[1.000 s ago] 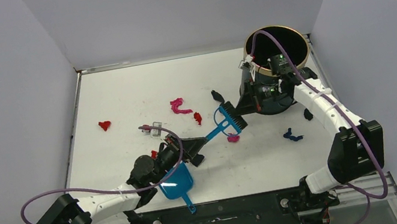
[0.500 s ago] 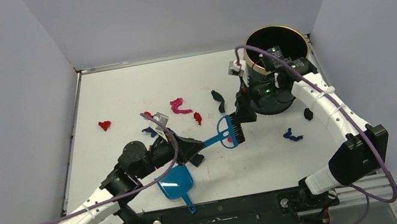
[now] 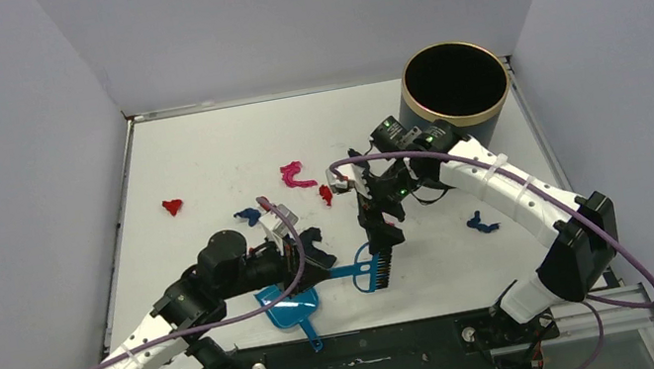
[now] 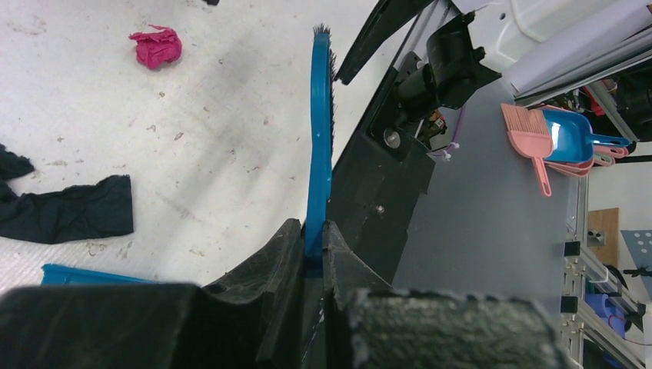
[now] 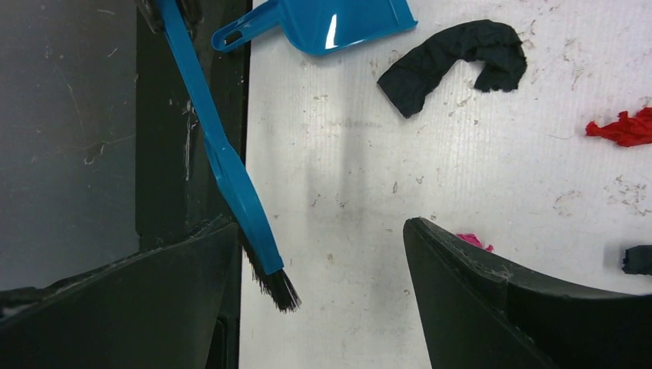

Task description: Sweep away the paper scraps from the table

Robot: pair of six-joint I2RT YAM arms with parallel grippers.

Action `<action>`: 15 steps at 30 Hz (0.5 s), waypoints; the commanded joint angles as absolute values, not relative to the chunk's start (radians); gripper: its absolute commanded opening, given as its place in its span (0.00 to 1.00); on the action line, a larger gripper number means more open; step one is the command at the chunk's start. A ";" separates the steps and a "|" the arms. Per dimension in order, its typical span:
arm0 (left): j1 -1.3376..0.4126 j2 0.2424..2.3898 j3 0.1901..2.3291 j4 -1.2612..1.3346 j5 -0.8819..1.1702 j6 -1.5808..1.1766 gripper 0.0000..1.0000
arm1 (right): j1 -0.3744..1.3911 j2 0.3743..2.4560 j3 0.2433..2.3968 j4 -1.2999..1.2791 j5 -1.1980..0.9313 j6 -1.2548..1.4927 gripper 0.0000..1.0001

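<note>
Where the left gripper (image 4: 314,231) fills the bottom of its wrist view, its two fingers are pressed together on the handle of the blue brush (image 4: 320,131). The brush is seen edge-on, so only a fringe of bristles shows at its far end. The blue dustpan (image 4: 84,274) is cut down there to a thin edge beside the finger. In the right wrist view the right gripper (image 5: 321,224) is spread wide and holds nothing. Its right finger (image 5: 523,307) covers most of a magenta scrap (image 5: 473,241). A dark scrap (image 5: 637,259) is cut off at the frame edge, and its colour is hard to tell. A black strip (image 5: 454,61) lies near the dustpan's mouth, apart from it; it can be made out from above.

The paper scraps (image 3: 295,175) lie scattered over the middle of the table (image 3: 196,146):
- a red lump (image 3: 171,206) sits well apart at the left;
- a dark blue curl (image 3: 248,215) lies just beyond the left wrist;
- a small red piece (image 3: 326,195) lies beside the right gripper;
- a second blue curl (image 3: 482,222) lies close beside the right forearm;
- a magenta lump (image 4: 156,46) lies in the open beyond the brush.

The brush head is over the table, in from the near edge and the dark rail, with the right gripper just beyond it. A round black bin (image 3: 454,88) stands at the far right corner. Off the table, a pink brush set (image 4: 553,134) lies on a grey surface.
</note>
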State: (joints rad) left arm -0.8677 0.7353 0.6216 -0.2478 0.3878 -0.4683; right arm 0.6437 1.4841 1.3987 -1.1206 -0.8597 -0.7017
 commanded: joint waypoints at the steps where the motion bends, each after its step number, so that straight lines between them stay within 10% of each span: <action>1: -0.864 0.706 0.643 -0.217 0.418 -0.430 0.00 | 0.662 1.486 1.382 -1.135 -0.878 -0.755 0.81; 7: -0.863 0.702 0.641 -0.192 0.401 -0.421 0.00 | 0.662 1.476 1.336 -1.138 -0.893 -0.769 0.63; 15: -0.861 0.707 0.625 -0.141 0.383 -0.415 0.00 | 0.653 1.477 1.337 -1.172 -0.948 -0.804 0.09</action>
